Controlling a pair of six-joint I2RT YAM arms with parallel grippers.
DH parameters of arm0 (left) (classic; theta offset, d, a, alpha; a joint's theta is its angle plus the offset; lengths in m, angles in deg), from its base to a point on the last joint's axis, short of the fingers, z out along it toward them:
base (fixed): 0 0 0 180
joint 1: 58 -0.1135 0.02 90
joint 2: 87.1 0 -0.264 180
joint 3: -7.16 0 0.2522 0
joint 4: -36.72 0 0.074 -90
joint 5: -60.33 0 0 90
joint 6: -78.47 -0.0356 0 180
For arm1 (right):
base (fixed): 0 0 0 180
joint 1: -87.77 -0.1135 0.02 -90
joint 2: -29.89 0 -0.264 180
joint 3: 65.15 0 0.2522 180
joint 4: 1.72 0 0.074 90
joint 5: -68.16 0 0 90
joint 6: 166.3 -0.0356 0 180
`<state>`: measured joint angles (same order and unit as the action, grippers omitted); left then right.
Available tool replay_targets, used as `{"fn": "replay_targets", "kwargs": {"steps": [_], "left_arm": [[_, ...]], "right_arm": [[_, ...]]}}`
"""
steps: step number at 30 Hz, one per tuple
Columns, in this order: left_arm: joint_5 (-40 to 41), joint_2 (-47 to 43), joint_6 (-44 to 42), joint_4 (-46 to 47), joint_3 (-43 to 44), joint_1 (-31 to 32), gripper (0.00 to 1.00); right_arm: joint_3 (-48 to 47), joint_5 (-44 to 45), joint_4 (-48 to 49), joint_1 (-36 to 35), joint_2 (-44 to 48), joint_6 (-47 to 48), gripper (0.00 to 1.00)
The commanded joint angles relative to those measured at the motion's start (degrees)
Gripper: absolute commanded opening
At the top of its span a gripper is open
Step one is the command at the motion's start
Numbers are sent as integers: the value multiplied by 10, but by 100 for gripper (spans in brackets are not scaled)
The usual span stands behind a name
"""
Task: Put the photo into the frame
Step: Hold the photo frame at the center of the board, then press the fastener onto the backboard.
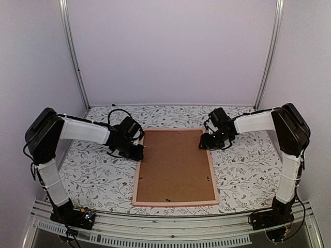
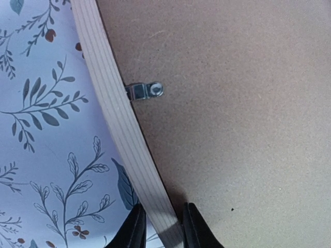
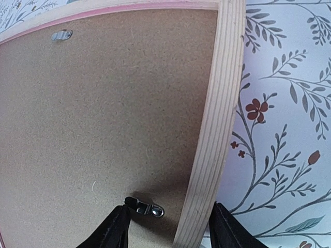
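The frame (image 1: pixel 175 202) lies face down on the table (image 1: pixel 93 170), backing board (image 1: pixel 175 165) uppermost and not fully clipped in. We find the photo in no view, so we judge insertion not yet begun. The left pincer (image 2: pixel 164 230) pinches the left rail narrowly. The right pincer (image 3: pixel 170 227) stands wide, straddling the right rail and a clip (image 3: pixel 146 207).

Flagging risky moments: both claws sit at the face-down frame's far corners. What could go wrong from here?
1. The left claw straddles the thin rail of the frame near a corner; a lift from there could twist it or slip off.
2. The right claw also encloses a metal clip beside the rail; closing might bend it.
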<state>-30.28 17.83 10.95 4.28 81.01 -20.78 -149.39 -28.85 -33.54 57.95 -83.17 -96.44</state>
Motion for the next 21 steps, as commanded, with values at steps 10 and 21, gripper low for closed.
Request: {"fn": "replay_targets", "kwargs": {"steps": [10, 21], "left_arm": [[4, 15, -17, 4, 4, -4, 22], [-1, 17, -20, 8, 1, -4, 20]], "right_arm": [[-22, 39, -10, 4, -35, -7, 43], [-34, 6, -3, 19, -51, -33, 37]]}}
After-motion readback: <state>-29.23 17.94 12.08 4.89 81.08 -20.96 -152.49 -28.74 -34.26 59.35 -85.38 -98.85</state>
